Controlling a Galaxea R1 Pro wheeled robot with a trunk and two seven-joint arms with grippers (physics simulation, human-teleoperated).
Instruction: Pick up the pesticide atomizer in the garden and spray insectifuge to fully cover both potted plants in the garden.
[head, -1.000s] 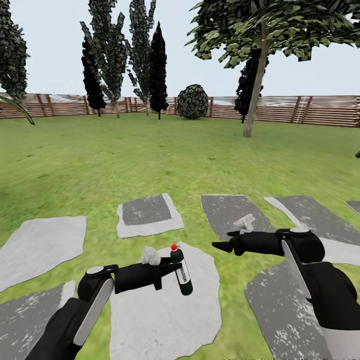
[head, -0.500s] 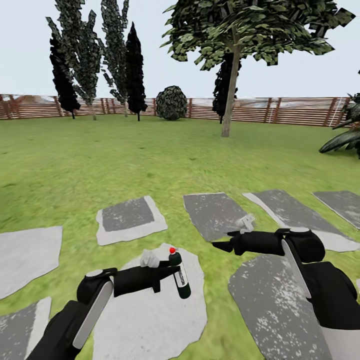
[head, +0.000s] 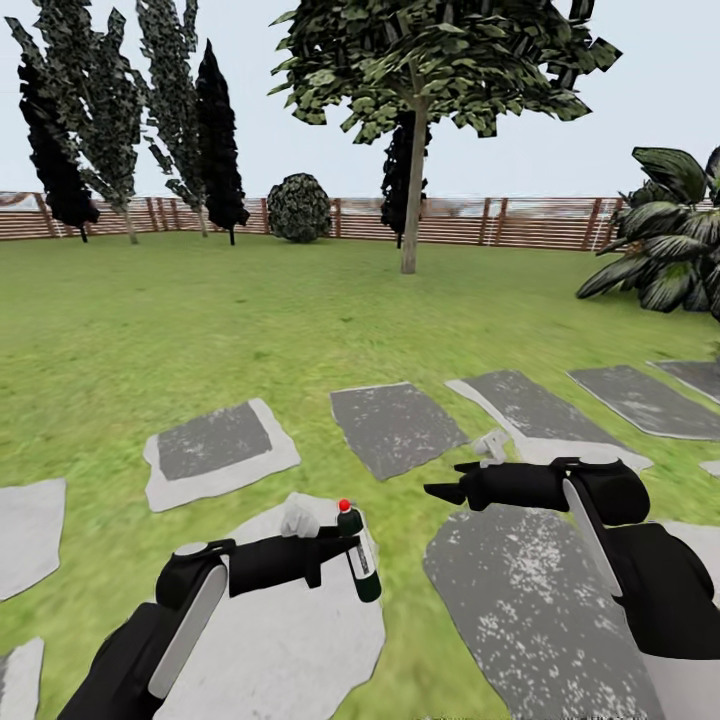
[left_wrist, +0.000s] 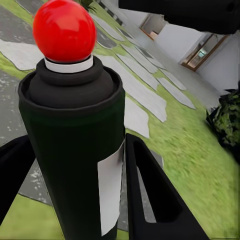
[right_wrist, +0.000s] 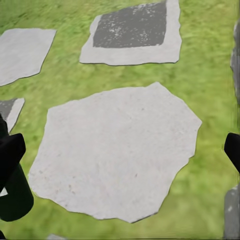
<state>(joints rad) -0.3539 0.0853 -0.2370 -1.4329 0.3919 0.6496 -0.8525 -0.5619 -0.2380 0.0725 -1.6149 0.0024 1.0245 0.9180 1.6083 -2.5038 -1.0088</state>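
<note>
The left gripper (head: 345, 545) clasped the dark green, red-capped pesticide atomizer (head: 361, 556) at lower centre; the right gripper (head: 443, 492) hung spread and empty. Judged: carrying stage; next, finding the potted plants.

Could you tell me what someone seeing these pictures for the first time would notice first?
Most likely the pesticide atomizer, dark green with a bright red cap, clamped in the left gripper above a pale stepping slab. Beyond it lies the lawn, with a leafy tree before the brown slat fence.
</note>
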